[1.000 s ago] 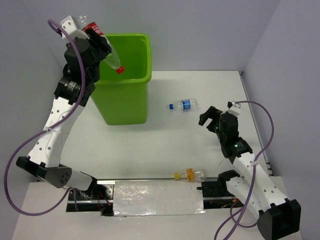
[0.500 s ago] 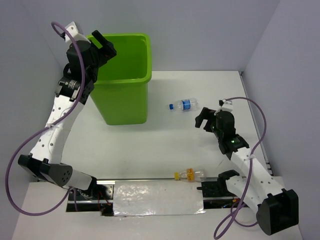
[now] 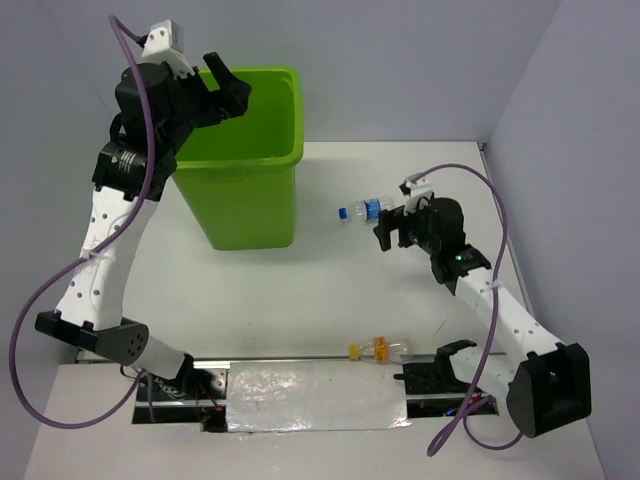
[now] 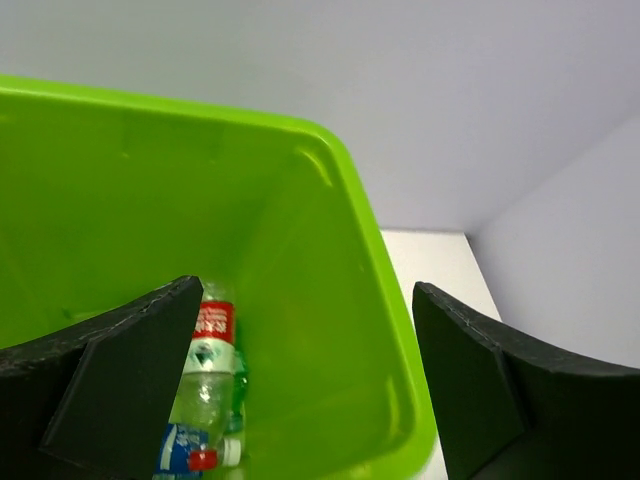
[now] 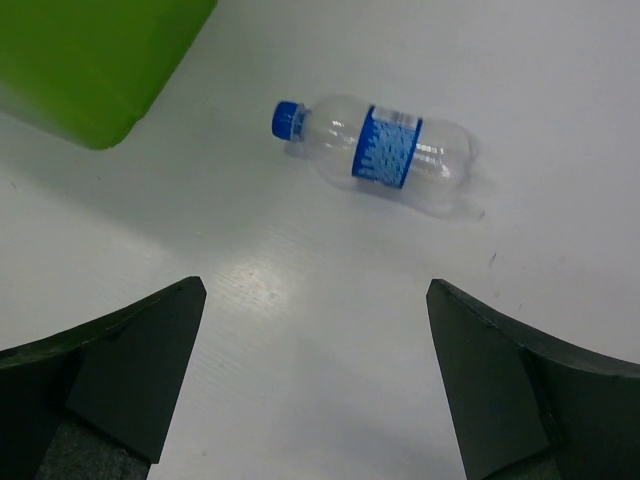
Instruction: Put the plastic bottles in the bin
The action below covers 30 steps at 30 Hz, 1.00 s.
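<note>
We see the left gripper (image 3: 228, 85) held high over the left side of the bin (image 3: 248, 205), its two dark fingers spread wide with nothing between them. Looking down past those fingers, we see three bottles lying at the bottom of the bin: a red-label bottle (image 4: 211, 345), a green bottle (image 4: 239, 392) beside it, and a bottle (image 4: 186, 449) with a blue label.

The right gripper (image 5: 315, 290) is also wide open and empty. It hovers low over the table (image 3: 300, 290), with the blue-label bottle (image 5: 385, 153) just beyond its fingertips and bare tabletop in between. That bottle lies on its side to the right of the bin, apart from it. Its long axis runs across the table and its blue cap points left toward the bin.

A yellow bottle (image 3: 380, 349) lies on its side at the near edge, beside a dark rail (image 3: 290, 357) between the arm bases, cap pointing left.

The bin stands upright at the back left. The table is white and matte, closed in by pale grey walls (image 3: 400, 60) at the back and both sides. Purple cables (image 3: 30, 330) loop from each arm.
</note>
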### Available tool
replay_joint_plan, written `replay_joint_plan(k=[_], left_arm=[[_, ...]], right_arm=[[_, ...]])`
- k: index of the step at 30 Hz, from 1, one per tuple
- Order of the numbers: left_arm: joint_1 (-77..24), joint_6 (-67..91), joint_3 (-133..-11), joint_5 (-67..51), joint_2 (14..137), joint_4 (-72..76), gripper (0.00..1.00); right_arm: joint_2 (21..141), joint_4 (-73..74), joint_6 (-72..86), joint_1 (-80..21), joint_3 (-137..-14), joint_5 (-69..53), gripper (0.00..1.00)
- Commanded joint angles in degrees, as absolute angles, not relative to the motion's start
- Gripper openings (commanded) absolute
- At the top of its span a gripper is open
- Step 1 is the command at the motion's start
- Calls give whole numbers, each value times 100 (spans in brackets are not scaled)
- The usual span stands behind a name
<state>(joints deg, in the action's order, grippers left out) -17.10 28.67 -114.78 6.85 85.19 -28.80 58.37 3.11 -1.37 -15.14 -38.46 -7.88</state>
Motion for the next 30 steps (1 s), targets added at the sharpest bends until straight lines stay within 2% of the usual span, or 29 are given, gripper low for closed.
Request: replay_joint_plan(k=[1,5,9,10,13,21,24,30], left_arm=[[-1941,2445,-11523,106,8245,-3033,99],[-2670,2163,-11243,543,7876,-3138,99],[-3496,2292,-10321,1230,7122,-2858,99],[-3550,2398,-10049,1274,6954,-2761,99],[-3735,2847,-8164,1248,6189,-1971,99],[-4280,3673,-5550,844,5134,-1284,99],[-4403,3797,-4776,800,4913,-1064,99],[-4412,4122,-4017,1371,4817,-1775,99]], right_arm=[[6125,315,-1747,-1547,-4568,-1774,100],[6635,911,-3203,-1556,-5095,-2126,100],[7092,1178,-3803,-1573,-5484,-1742,100],[7215,1126,-3936,-1565,-5484,-1732,100],[7531,1134,-4736,-1591,-5554,-1942,100],[8726,1485,-5449,-1608,-6651,-1776,100],[9367,1931,-5651,-1617,-7178,-1618,100],[10405,2531,-5844,-1749,-7910,-1038,100]])
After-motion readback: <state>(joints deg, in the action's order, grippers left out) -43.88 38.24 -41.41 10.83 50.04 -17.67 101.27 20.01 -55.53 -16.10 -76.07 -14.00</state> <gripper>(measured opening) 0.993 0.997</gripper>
